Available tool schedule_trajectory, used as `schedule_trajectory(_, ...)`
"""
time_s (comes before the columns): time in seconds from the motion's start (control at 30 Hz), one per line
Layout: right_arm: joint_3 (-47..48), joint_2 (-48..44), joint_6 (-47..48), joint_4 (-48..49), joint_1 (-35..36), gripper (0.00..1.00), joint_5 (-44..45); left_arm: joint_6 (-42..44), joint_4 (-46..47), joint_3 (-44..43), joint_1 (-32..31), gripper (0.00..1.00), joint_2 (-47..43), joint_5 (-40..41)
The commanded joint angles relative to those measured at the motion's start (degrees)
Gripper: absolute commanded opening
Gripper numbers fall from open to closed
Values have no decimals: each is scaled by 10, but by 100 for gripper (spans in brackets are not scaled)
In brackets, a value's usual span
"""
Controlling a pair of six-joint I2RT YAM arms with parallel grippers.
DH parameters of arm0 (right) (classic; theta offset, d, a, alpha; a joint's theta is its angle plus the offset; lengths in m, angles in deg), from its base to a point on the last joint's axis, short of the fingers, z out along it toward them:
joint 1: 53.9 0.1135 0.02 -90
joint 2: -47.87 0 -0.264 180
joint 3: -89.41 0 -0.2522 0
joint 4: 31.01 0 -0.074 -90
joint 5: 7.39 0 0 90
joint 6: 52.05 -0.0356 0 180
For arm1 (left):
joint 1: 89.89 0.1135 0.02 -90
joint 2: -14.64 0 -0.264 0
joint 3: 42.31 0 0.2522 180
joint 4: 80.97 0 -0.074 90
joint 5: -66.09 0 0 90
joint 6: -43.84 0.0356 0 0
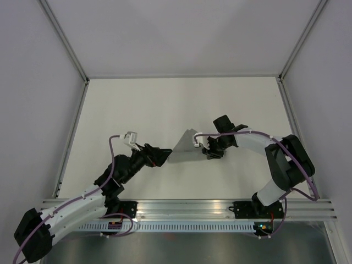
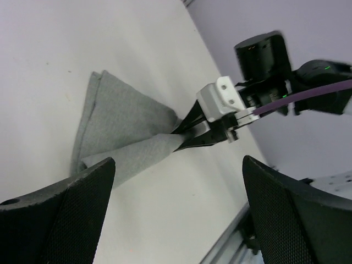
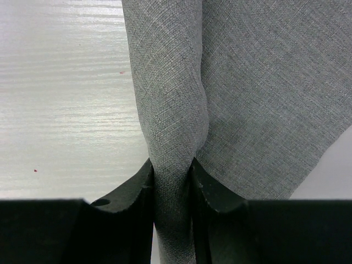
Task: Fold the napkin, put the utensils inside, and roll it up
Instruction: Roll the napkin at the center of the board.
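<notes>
White table (image 1: 165, 104), matt and finely grained, boxed in by pale walls and metal framing. At its middle, the right gripper (image 3: 171, 184) has its two black fingers pressed together on a bunched ridge of the napkin (image 3: 258, 99), a mid-grey, finely woven square of cloth. Beyond the jaws the ridge spreads into a flat sheet. Seen from overhead, the cloth reads as a small triangle lying between the two arms, its right end raised off the surface in that grip. The left wrist view shows a doubled edge at the far end, so at least two layers lie together. The left gripper (image 1: 155, 156) hovers well above the table near the napkin's left end, its mesh-faced fingers spread wide with nothing between them. Neither finger touches the cloth. No fork or other utensil appears in any view.

The step in hand looks like folding. To do it well, the right arm should carry its pinched end low and level across the cloth, so the layers do not slide apart. The left gripper could pin the near end to stop the whole napkin dragging. The grip holds a gathered ridge rather than a clean corner, so the edge may land crumpled and need smoothing.
</notes>
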Motion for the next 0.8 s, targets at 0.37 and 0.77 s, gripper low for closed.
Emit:
schedule_trajectory(0.37, 157, 173, 65, -236, -54, 10, -22, 415, 126, -178, -213, 88, 418, 240)
schedule_trajectory(0.77, 267, 288, 80, -344, -60, 10, -30, 710, 208, -225, -240, 91, 577, 111)
